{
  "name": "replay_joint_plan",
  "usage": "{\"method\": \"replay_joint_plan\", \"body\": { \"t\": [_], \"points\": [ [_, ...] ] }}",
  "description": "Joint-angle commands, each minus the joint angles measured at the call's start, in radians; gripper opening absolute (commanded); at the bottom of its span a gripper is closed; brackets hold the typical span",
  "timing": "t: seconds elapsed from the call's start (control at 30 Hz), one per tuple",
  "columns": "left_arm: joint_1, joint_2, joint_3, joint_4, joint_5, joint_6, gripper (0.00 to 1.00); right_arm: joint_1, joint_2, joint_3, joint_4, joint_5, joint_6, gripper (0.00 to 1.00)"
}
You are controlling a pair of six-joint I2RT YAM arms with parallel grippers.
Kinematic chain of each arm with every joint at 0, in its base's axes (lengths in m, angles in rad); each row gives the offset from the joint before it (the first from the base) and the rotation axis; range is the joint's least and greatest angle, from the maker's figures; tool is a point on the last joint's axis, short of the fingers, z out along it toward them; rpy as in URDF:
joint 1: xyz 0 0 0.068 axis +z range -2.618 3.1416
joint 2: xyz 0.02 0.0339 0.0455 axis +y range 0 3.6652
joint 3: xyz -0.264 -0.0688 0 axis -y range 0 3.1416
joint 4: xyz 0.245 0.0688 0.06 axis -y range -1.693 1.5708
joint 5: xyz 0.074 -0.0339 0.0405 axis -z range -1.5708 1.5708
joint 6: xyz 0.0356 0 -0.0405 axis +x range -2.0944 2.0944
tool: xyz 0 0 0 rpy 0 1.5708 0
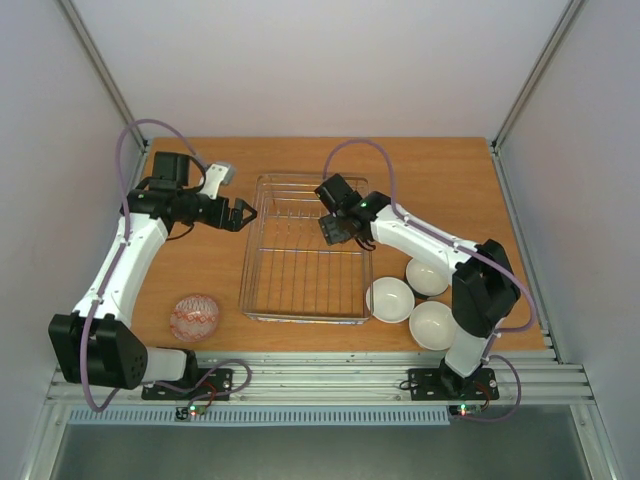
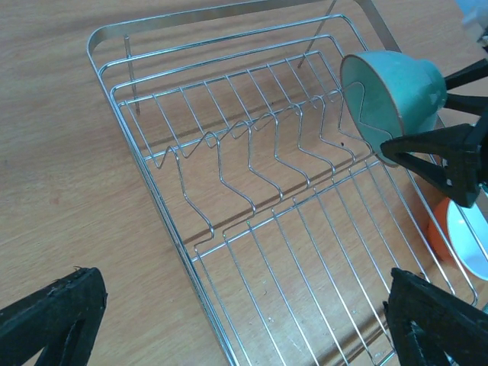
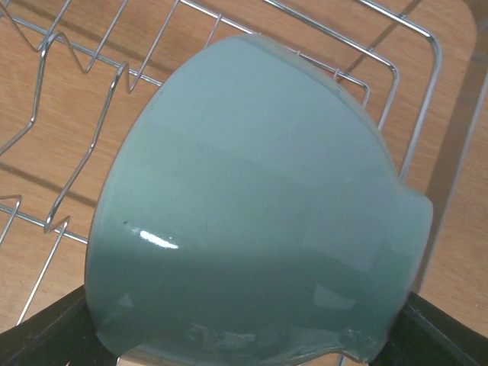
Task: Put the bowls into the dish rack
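Observation:
The silver wire dish rack lies mid-table. My right gripper is over the rack's far right part, shut on the mint green bowl, which is held on its side above the rack's bars. The left wrist view shows the bowl between the right fingers. My left gripper is open and empty at the rack's left edge, its jaws wide apart. The red-white patterned bowl sits upside down at the front left. Three white-inside bowls sit right of the rack.
An orange bowl shows beside the rack's right side. The rack has raised zigzag dividers in its far half and flat bars in its near half. White walls enclose the wooden table.

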Motion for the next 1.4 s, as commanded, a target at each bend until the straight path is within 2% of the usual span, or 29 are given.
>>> {"method": "replay_joint_plan", "body": {
  "t": [0.0, 0.13, 0.43, 0.5, 0.53, 0.57, 0.73, 0.9, 1.0, 1.07, 1.2, 1.27, 1.37],
  "points": [
    [0.000, 0.024, 0.012, -0.029, 0.034, 0.036, 0.99, 0.010, 0.030, 0.034, 0.018, -0.020, 0.009, 0.23],
    [0.000, 0.049, 0.025, -0.055, 0.045, 0.050, 0.99, 0.010, 0.046, 0.044, 0.035, -0.046, 0.003, 0.33],
    [0.000, 0.050, 0.033, -0.090, 0.068, 0.091, 0.99, 0.010, -0.026, 0.021, 0.097, -0.022, -0.026, 0.68],
    [0.000, 0.052, 0.036, -0.103, 0.068, 0.102, 0.99, 0.002, -0.061, 0.011, 0.115, -0.057, -0.037, 0.80],
    [0.001, 0.054, 0.042, -0.114, 0.063, 0.107, 0.99, -0.003, -0.077, 0.013, 0.121, -0.083, -0.045, 0.92],
    [0.001, 0.054, 0.049, -0.125, 0.053, 0.112, 0.99, -0.010, -0.087, 0.023, 0.123, -0.104, -0.052, 0.98],
    [0.017, 0.020, 0.058, -0.138, -0.019, 0.127, 0.99, -0.030, -0.108, 0.068, 0.111, -0.114, -0.070, 0.98],
    [0.071, -0.039, 0.012, -0.218, -0.045, 0.185, 0.99, -0.050, -0.160, 0.007, 0.138, -0.119, -0.049, 0.99],
    [0.184, -0.044, -0.001, -0.366, -0.032, 0.322, 0.99, -0.062, -0.202, -0.045, 0.154, -0.120, -0.030, 0.99],
    [0.244, -0.043, -0.016, -0.453, -0.076, 0.443, 0.99, -0.070, -0.225, -0.083, 0.168, -0.121, -0.015, 0.98],
    [0.280, -0.138, -0.168, -0.512, -0.206, 0.683, 0.89, -0.102, -0.272, -0.149, 0.209, -0.173, 0.019, 0.99],
    [0.280, -0.220, -0.287, -0.474, -0.278, 0.768, 0.85, -0.122, -0.291, -0.177, 0.224, -0.196, 0.031, 0.99],
    [0.298, -0.269, -0.429, -0.398, -0.410, 0.838, 0.72, -0.151, -0.314, -0.209, 0.245, -0.236, 0.045, 0.99]
  ]
}}
